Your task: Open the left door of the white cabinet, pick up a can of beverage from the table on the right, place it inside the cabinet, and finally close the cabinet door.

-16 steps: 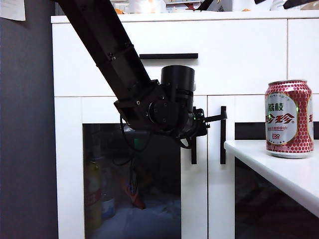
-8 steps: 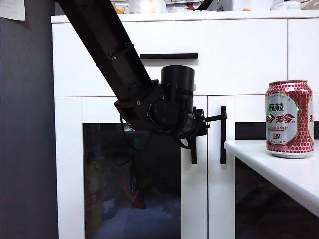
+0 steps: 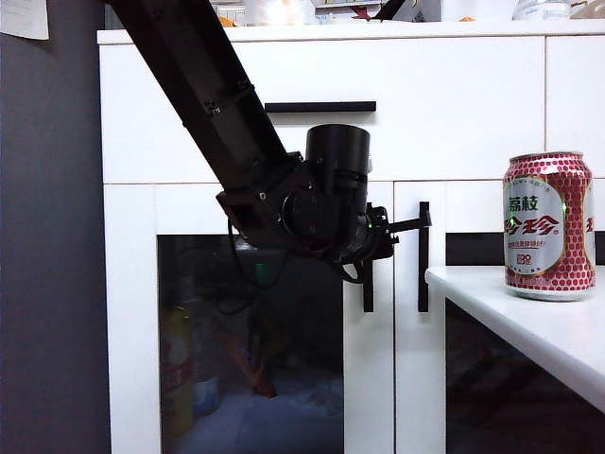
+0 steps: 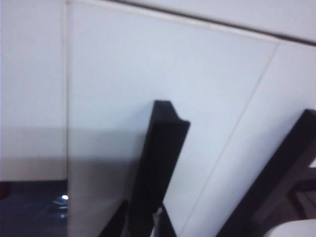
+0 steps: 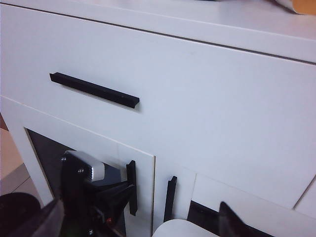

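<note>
**Left gripper clamped at the left door's handle; can waits on the table**

In the exterior view the white cabinet [image 3: 454, 104] fills the background, with the left door [image 3: 132, 312] at about 8 o'clock from the picture's centre, its dark glass panel showing dim shapes of bottles behind it. The door sits flush with the frame, not swung out. The left arm [image 3: 208, 104] comes down from 11 o'clock and ends at the vertical black handle [image 3: 367, 293] of that door, just below centre. The left gripper [image 3: 383, 236] is at the top of this handle with its fingers drawn together; the arm's body hides the contact itself, though the left wrist view shows the handle [image 4: 160, 163] very close and running down into the camera's foot. Just beside it, toward 3 o'clock, stands the narrower door's handle [image 3: 423, 255]. Above, at 12 o'clock, lies the drawer's horizontal handle [image 3: 319, 107].

At 3 o'clock the can of beverage [image 3: 547, 225] stands upright on the table [image 3: 529, 331], near its rounded edge, well apart from the left gripper.

The right gripper [image 5: 138, 224] is held off the cabinet, its fingers [image 5: 232, 224] spread wide with nothing between them; from there one sees the left gripper [image 5: 121, 190] against the door handle [image 5: 132, 187].
</note>
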